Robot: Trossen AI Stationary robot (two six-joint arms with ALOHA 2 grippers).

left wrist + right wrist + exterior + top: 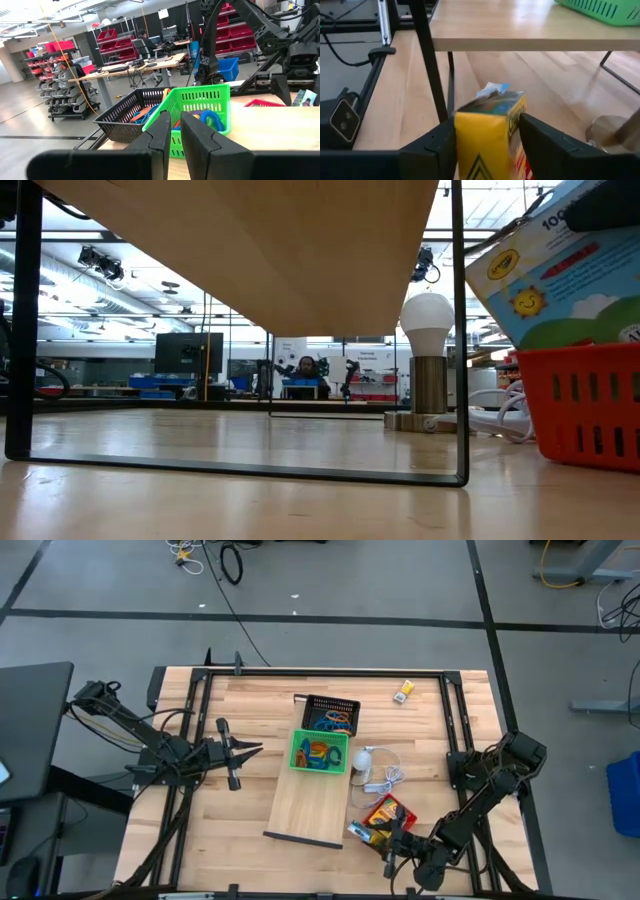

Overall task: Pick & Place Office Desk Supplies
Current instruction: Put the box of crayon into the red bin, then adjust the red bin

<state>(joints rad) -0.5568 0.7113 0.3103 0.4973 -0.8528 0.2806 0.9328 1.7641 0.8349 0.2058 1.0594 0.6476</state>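
Observation:
A yellow crayon box (pixel 487 130) with a torn blue top stands between the fingers of my right gripper (pixel 489 137), near the table's front right. In the high view that gripper (pixel 386 838) is beside the red mesh tray (pixel 392 810). The low view shows the box (pixel 550 270) tilted above the red tray (pixel 590 400). Blue and orange loops lie in the green tray (pixel 320 752), others in the black tray (pixel 332 715). My left gripper (pixel 255 749) waits nearly shut, level, left of the green tray (pixel 200 107). My right gripper is opening around the crayon box, one finger (pixel 545 145) on each side. The fingers come nearly level, slanting a little down. The box leans, top end up. The red tray's wall hides its lower end, so what it rests on cannot be told.
The green tray sits on a long pale board (pixel 312 795) raised on a black frame (pixel 460 330). A white bulb lamp (pixel 362 761) with its white cord (pixel 388 780) stands right of the board. A small yellow box (pixel 403 692) lies at the far right.

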